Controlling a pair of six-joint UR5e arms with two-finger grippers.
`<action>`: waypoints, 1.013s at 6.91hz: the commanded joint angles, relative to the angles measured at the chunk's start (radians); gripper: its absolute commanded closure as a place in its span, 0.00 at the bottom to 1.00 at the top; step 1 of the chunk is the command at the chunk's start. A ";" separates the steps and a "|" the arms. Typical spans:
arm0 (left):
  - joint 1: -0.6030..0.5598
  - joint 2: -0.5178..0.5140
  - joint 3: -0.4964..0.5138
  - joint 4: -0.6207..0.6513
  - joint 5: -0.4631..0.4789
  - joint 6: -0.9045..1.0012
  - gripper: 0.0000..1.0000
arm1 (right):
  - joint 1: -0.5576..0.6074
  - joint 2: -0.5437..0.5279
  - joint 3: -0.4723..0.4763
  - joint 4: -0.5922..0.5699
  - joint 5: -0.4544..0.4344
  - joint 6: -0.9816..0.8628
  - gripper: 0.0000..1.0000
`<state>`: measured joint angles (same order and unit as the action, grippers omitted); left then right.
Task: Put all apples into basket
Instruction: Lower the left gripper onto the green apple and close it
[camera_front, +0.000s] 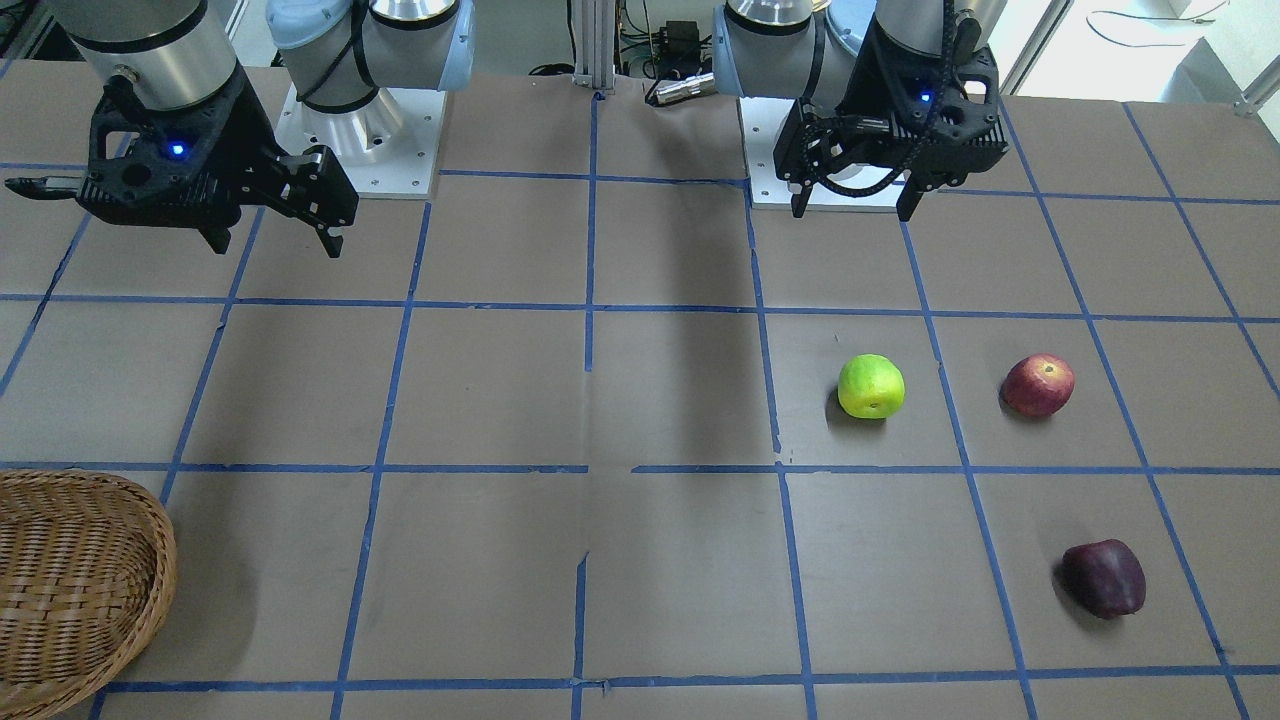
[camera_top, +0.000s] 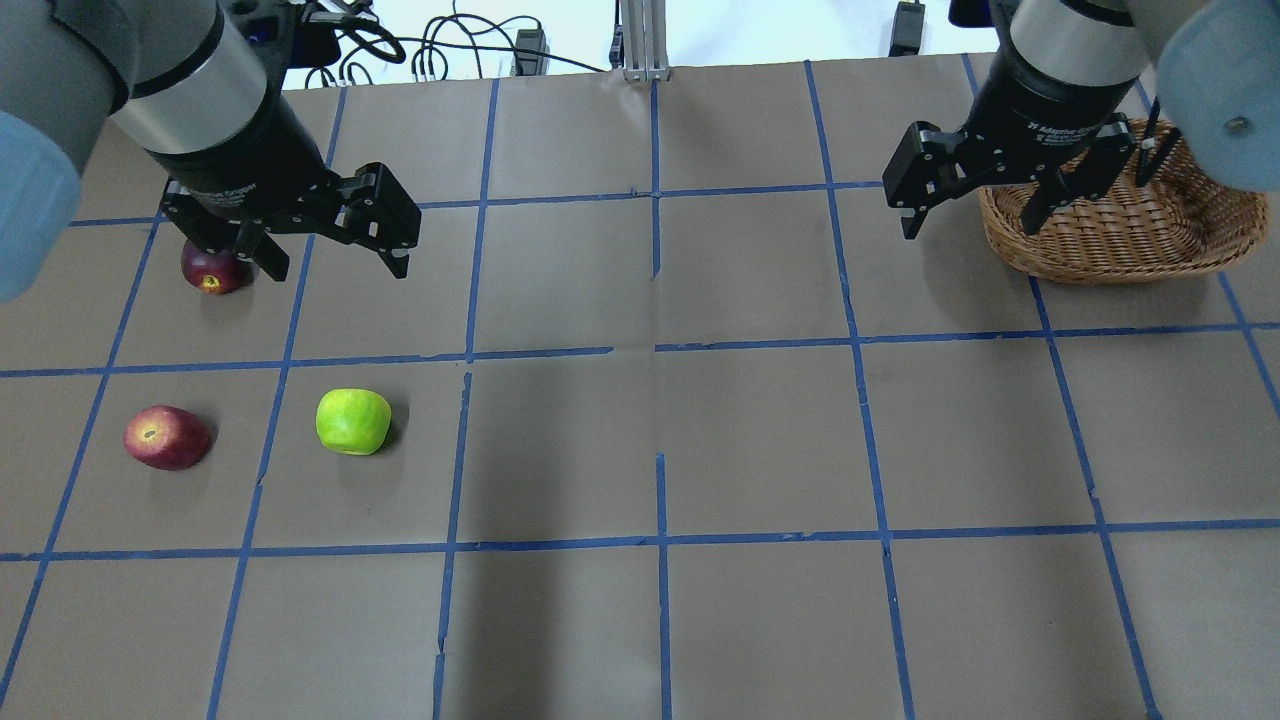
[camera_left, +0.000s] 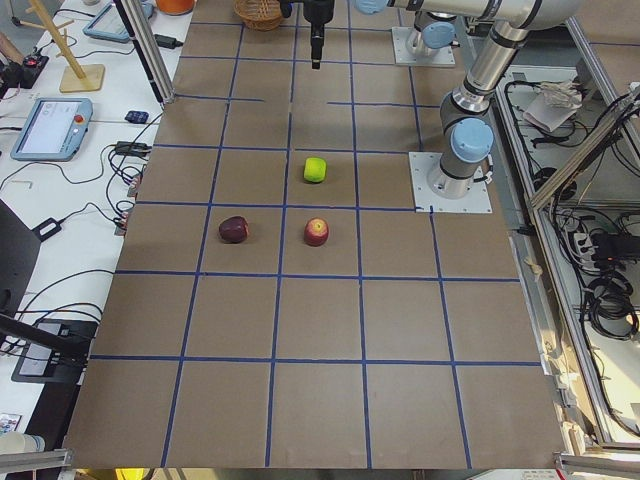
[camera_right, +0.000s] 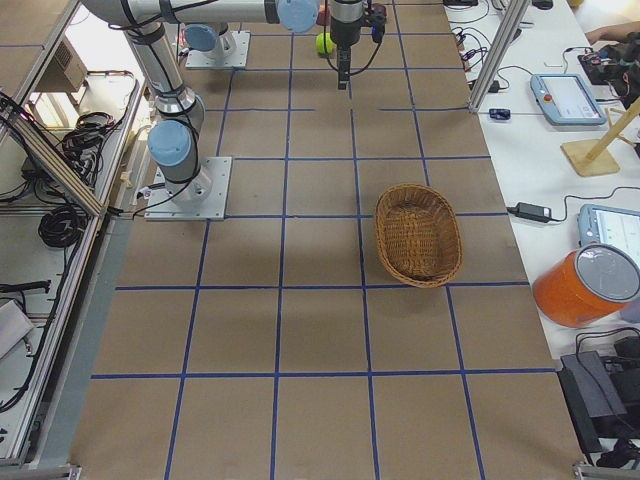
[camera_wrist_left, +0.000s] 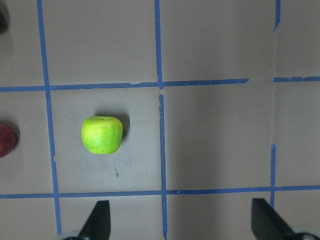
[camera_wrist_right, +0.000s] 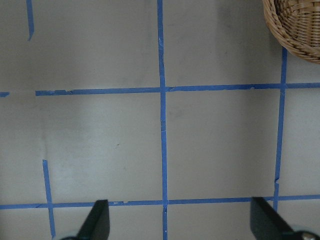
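1. Table (camera_top: 760, 440) covered in brown sheeting and squared off by blue tape (camera_top: 750, 346). The side views show you a white bench along the far edge with tablets (camera_right: 568, 97) and an orange tub (camera_right: 590, 285). Cables (camera_left: 605, 290) lie in the gutter behind the robot.
2. The basket (camera_top: 1120, 245) sits on the robot's right, toward the far edge. You can see its woven floor from rim to rim in the right side view.
3. All three apples lie on the table at the robot's left, well apart from the basket. The green apple (camera_top: 353, 421) and the red apple (camera_top: 166, 437) share a row. The maroon apple (camera_top: 215, 270) lies farther out, partly hidden overhead by the arm.
4. The left claw (camera_top: 335, 268) hangs above the table with its jaws apart, holding nothing. Its wrist view looks down on the green apple.
5. The right claw (camera_top: 970, 222) also hangs with its jaws apart and holds nothing. The basket's rim shows in a corner of its wrist view.
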<state>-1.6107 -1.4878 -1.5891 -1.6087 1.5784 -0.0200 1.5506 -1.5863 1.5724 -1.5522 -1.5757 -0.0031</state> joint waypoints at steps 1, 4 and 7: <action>0.001 0.003 -0.005 0.003 0.000 0.003 0.00 | 0.000 -0.001 0.006 -0.002 0.003 0.000 0.00; 0.034 -0.021 -0.052 0.015 0.000 0.157 0.00 | 0.000 -0.006 0.008 -0.014 0.000 0.014 0.00; 0.184 -0.083 -0.390 0.447 0.003 0.277 0.00 | 0.002 -0.006 0.008 -0.012 -0.007 -0.002 0.00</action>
<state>-1.4858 -1.5425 -1.8291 -1.3646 1.5779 0.2054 1.5516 -1.5923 1.5809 -1.5643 -1.5844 -0.0038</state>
